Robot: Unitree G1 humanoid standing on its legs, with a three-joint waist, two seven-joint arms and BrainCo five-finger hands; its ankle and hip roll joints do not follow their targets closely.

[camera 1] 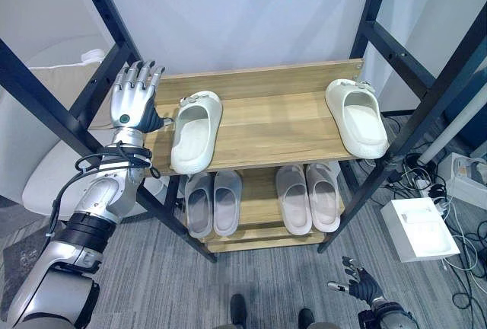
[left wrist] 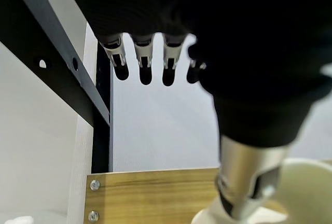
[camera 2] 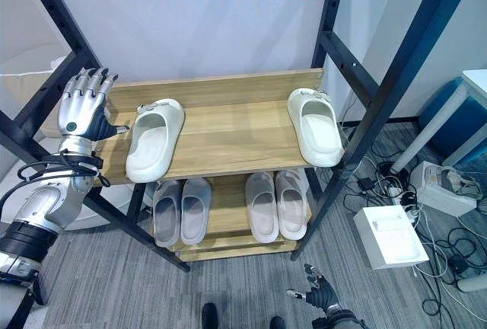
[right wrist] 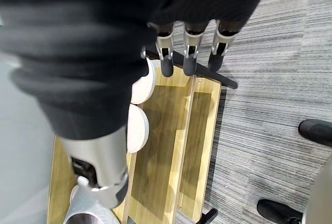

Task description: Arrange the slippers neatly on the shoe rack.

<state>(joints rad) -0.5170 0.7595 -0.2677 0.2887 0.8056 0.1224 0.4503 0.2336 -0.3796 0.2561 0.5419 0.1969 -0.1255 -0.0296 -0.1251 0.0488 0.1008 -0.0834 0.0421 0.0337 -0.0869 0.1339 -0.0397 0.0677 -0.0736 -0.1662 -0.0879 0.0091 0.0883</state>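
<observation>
Backdrop: pale wall behind a black-framed shoe rack (camera 1: pixel 396 36) with wooden shelves, standing on grey carpet.
Far left: left hand (camera 1: pixel 134 99) raised at the left end of the top shelf (camera 1: pixel 274 119), fingers straight and spread, grasping nothing; its thumb points toward the nearest slipper and sits just beside it, contact not clear.
Left of centre: cream slipper (camera 1: pixel 196 130) lying on the top shelf, toe toward the wall, slightly angled.
Lower left of centre: pair of grey slippers (camera 1: pixel 213 202) side by side on the lower shelf (camera 1: pixel 262 192).
Lower right of centre: second pair of pale slippers (camera 1: pixel 308 197) side by side on the same lower shelf.
Right of centre: second cream slipper (camera 1: pixel 356 116) at the right end of the top shelf, well apart from the first.
Lower right: right hand (camera 1: pixel 361 282) low over the carpet, fingers relaxed and released, holding nothing.
Far right: white box (camera 1: pixel 418 229) and a tangle of cables (camera 1: pixel 464 264) on the floor beside the rack.
</observation>
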